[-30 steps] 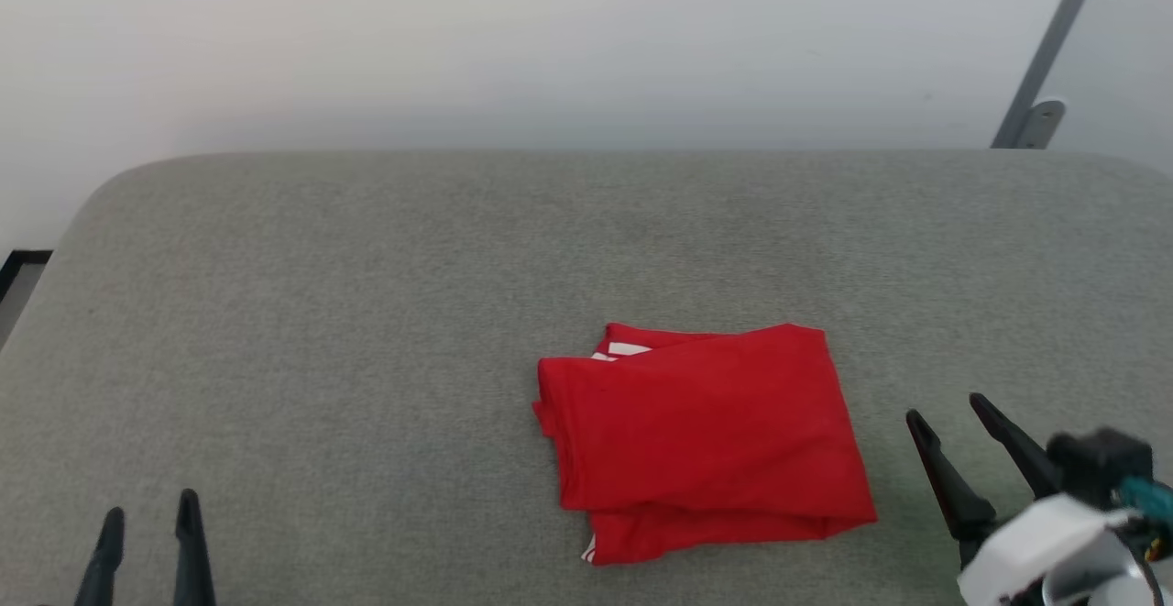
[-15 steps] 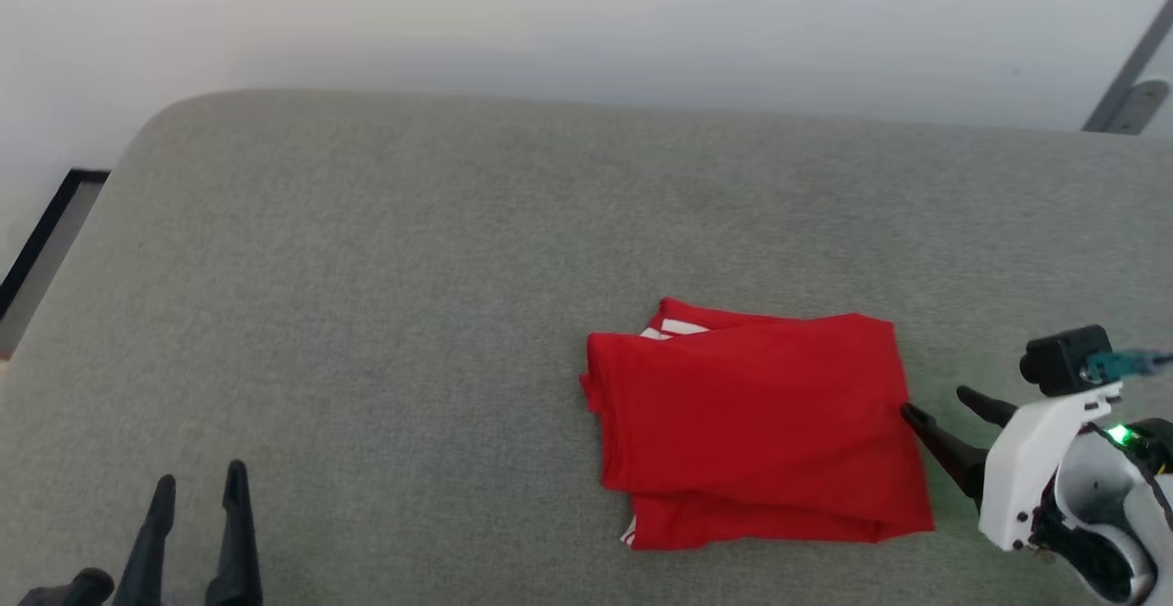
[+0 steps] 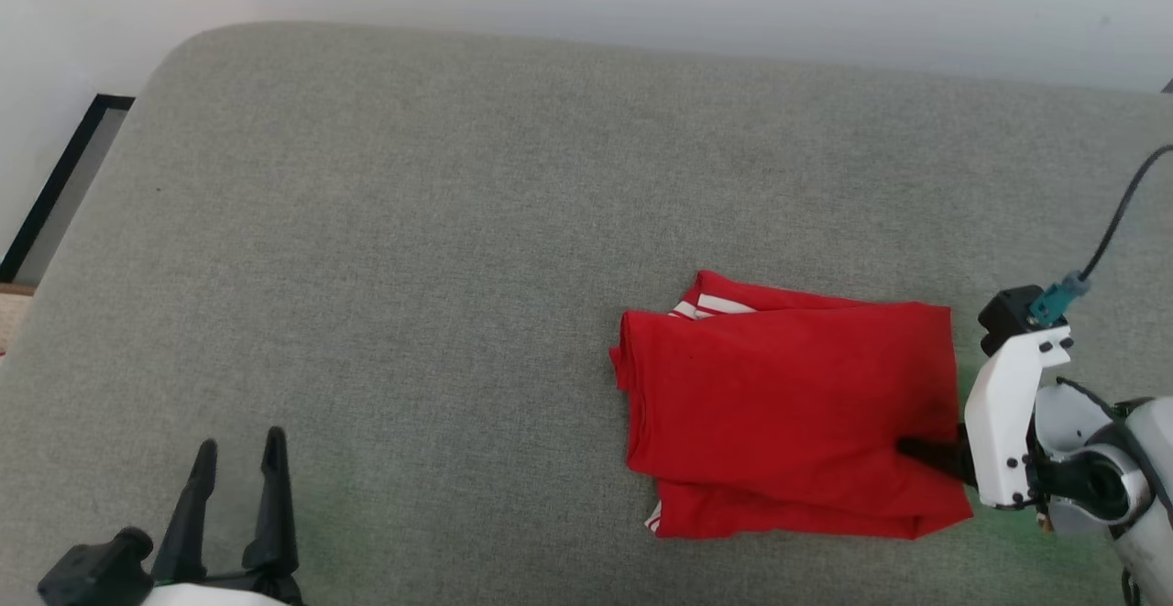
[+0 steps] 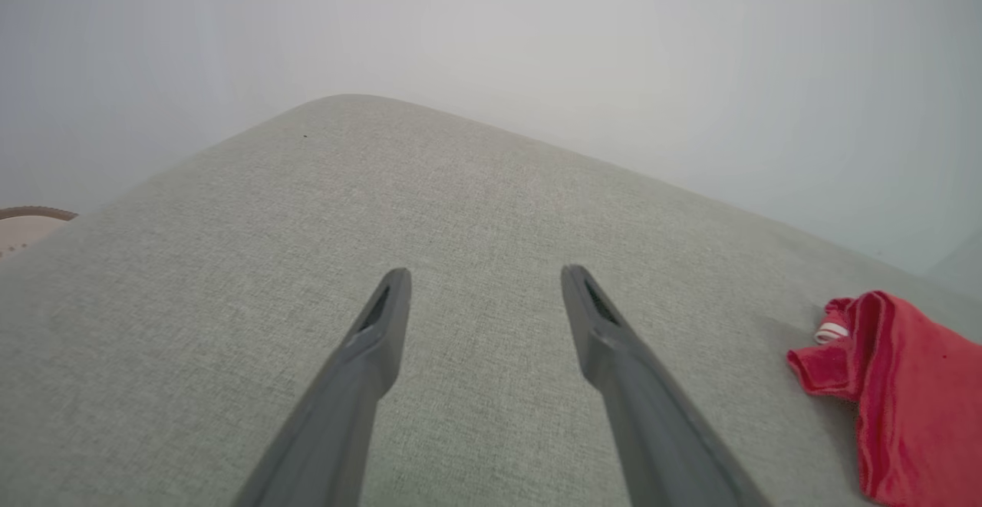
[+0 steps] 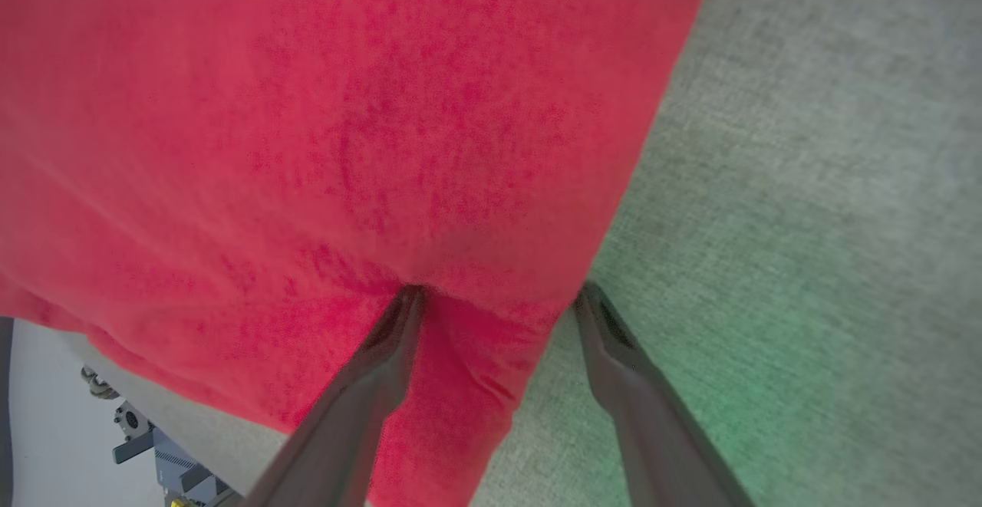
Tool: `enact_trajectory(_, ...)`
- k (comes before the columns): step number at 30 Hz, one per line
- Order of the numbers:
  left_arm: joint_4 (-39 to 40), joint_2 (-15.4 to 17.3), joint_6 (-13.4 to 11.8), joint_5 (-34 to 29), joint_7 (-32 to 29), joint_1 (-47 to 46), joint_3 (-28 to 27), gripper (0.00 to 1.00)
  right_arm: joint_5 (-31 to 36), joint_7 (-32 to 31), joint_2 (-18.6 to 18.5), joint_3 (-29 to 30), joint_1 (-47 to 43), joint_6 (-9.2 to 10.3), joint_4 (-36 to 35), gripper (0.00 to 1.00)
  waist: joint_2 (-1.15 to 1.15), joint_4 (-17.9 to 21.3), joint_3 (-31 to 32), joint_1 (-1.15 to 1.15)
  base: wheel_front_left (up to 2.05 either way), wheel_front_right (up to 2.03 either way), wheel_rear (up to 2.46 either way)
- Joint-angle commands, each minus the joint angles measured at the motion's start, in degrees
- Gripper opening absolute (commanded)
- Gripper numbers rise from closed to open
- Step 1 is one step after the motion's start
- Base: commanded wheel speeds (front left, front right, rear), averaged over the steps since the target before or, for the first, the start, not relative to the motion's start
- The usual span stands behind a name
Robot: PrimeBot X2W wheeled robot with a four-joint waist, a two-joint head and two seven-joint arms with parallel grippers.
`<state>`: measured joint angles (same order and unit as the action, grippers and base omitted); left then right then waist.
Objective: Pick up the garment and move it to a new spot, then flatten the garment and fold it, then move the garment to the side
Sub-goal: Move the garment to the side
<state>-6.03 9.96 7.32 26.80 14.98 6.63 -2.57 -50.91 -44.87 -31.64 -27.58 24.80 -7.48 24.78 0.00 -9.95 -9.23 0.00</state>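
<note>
Garment [image 3: 788, 404], red and folded into a rough rectangle, lies on the grey cushion [image 3: 412, 221], at about four o'clock from the middle of my head view. White striped trim [image 3: 713, 303] peeks out at its eleven o'clock corner. My right gripper [image 5: 497, 296] sits at its four o'clock edge, fingers spread and unclenched, one tip on the cloth, the other just beside it. My left gripper [image 3: 240, 441] hangs released, well apart at eight o'clock.

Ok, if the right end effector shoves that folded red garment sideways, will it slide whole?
Probably not: the folded red garment is soft layered cloth with loose edges, so it may bunch. The grey fabric surface looks grippy, likely dragging the bottom layer. Lifted by the open right end effector, it should hang limp.
</note>
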Motion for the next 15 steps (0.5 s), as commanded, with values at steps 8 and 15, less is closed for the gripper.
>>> enact_trajectory(8,-0.8,0.18,0.21,0.51,0.26,-3.13,0.62,1.0,-0.13,-1.32,3.09,-0.04,1.66,-0.02,0.47,0.0,0.0,0.0,-2.15,0.0,0.0,0.0,0.0)
enact_trajectory(15,-0.77,0.18,0.21,0.78,0.26,-4.38,0.31,1.0,-0.35,0.21,1.16,2.55,3.11,0.01,-2.01,0.0,0.0,1.29,-3.2,0.0,0.0,0.0,0.0)
